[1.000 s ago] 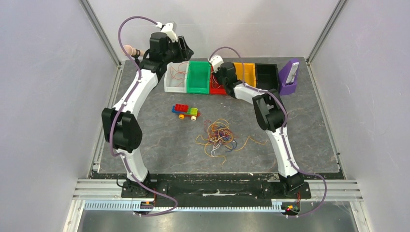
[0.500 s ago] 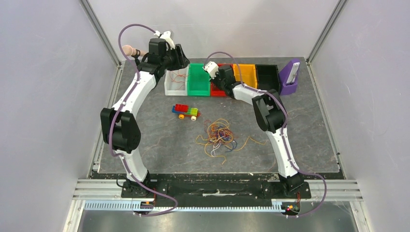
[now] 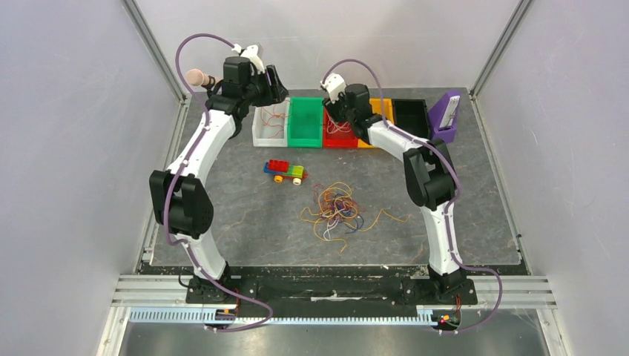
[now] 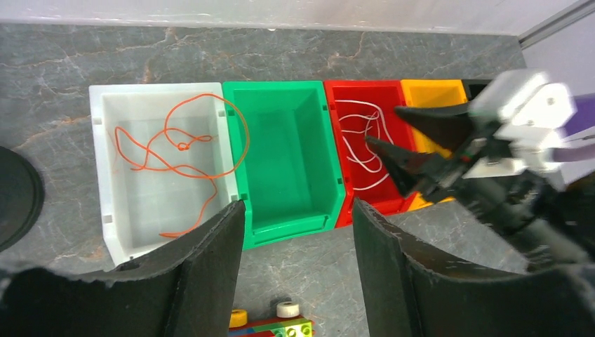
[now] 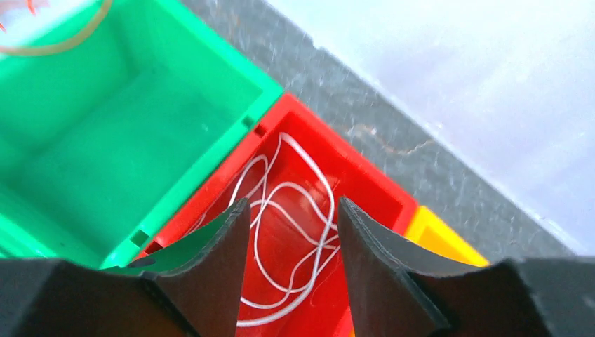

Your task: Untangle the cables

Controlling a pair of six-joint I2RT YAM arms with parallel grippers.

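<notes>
The cables lie as a loose multicoloured tangle on the grey mat, in front of both arms. A white cable lies coiled in the red bin, directly under my right gripper, which is open with nothing between its fingers. An orange cable lies in the white bin. My left gripper hangs open and empty high above the white and green bins. In the left wrist view, the right gripper reaches over the red bin.
A row of bins runs along the back: white, green, red, orange and black. A purple holder stands at its right end. A small brick car sits between the bins and the tangle.
My right gripper went from shut to open and rose over the red bin, where the white cable now lies. The left arm drew back a little towards its base.
</notes>
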